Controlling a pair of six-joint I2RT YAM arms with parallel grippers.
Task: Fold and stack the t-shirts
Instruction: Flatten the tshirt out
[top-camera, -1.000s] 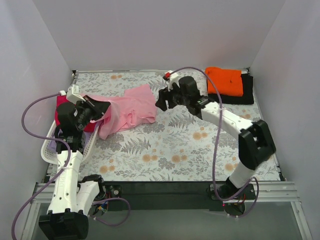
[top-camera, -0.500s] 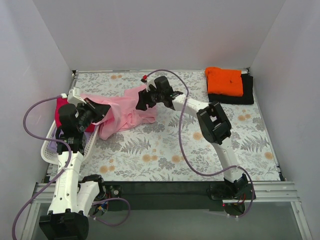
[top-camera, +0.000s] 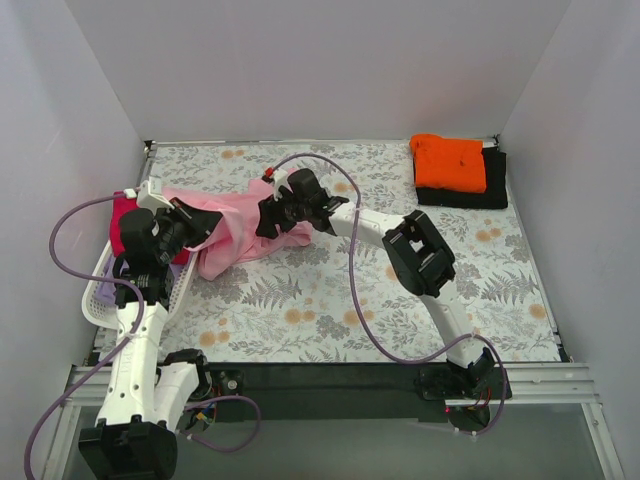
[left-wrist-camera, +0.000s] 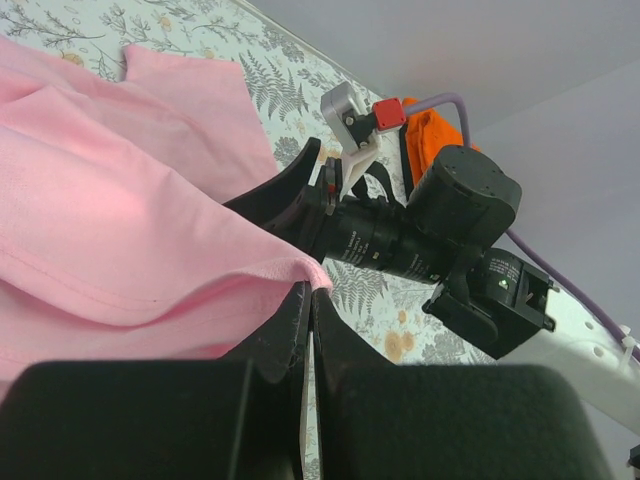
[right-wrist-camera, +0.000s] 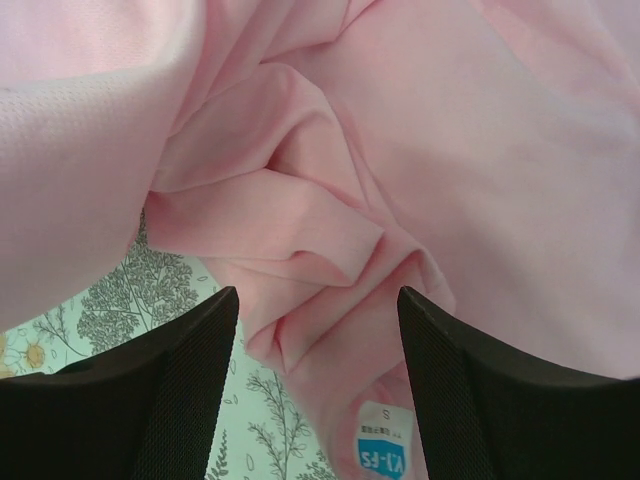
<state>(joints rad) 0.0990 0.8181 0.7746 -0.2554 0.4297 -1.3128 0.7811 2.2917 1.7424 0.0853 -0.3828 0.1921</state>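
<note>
The light pink t-shirt (top-camera: 235, 225) lies crumpled at the table's back left, one edge lifted toward the basket. My left gripper (top-camera: 200, 222) is shut on that edge (left-wrist-camera: 310, 278) and holds it up. My right gripper (top-camera: 270, 215) hangs open just over the shirt's bunched folds (right-wrist-camera: 320, 250), with the collar label (right-wrist-camera: 385, 450) between its fingers. A folded orange t-shirt (top-camera: 450, 162) lies on a folded black t-shirt (top-camera: 490, 185) at the back right. A magenta-red t-shirt (top-camera: 125, 208) and a lavender t-shirt (top-camera: 178, 272) sit in the basket.
The white laundry basket (top-camera: 100, 290) stands at the left edge under my left arm. The white enclosure walls close in on the left, back and right. The floral tablecloth (top-camera: 330, 290) shows in the middle and front.
My right arm has swung left from the table's middle back, and its gripper is now over the pink shirt. My left gripper still holds the shirt's edge, nearly in place.
</note>
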